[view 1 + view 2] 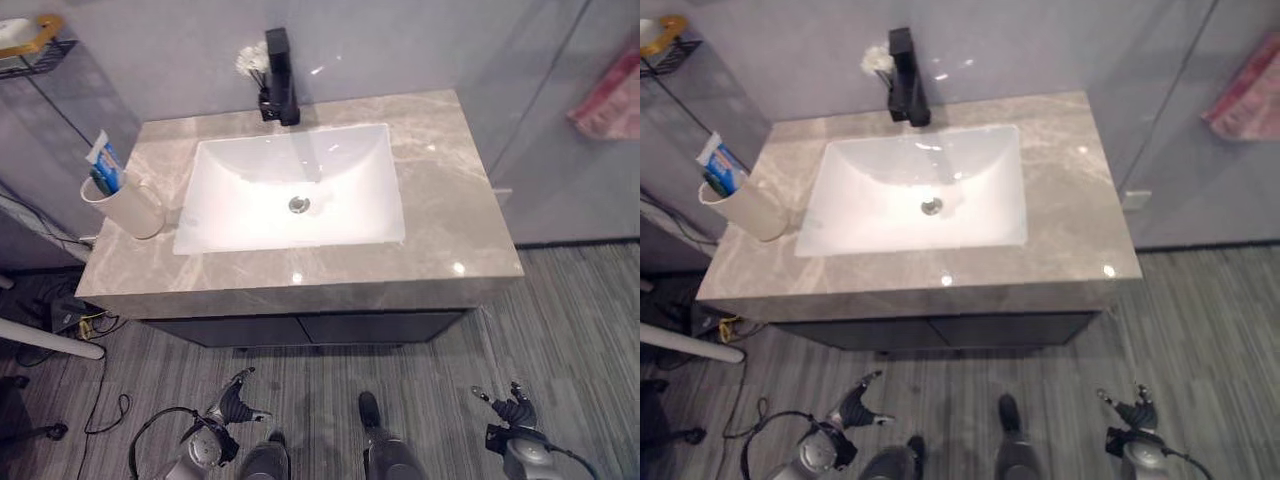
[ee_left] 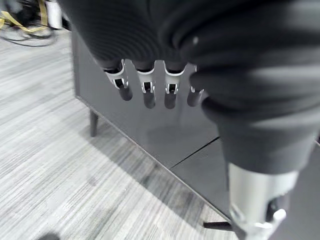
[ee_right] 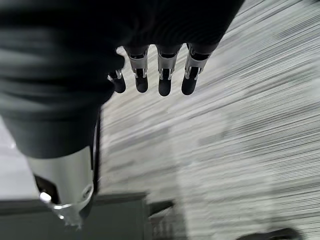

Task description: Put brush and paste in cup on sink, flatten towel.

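Note:
A white cup point(image 1: 128, 207) stands on the grey marble counter point(image 1: 445, 205), left of the basin. A white and blue paste tube point(image 1: 102, 153) and a blue-handled brush point(image 1: 109, 181) stick out of it. A pink towel point(image 1: 612, 95) hangs at the far right, on the wall. My left hand point(image 1: 232, 403) hangs low over the floor in front of the cabinet, open and holding nothing; its fingers point(image 2: 148, 94) are straight. My right hand point(image 1: 514, 408) hangs low at the right, open too, fingers point(image 3: 163, 80) straight and free.
A black faucet point(image 1: 281, 78) stands behind the white basin point(image 1: 240, 215), with a small white tuft point(image 1: 250, 60) beside it. A dark cabinet point(image 2: 150, 130) sits under the counter. A wire shelf point(image 1: 35, 45) is mounted at the upper left. Cables lie on the floor at the left.

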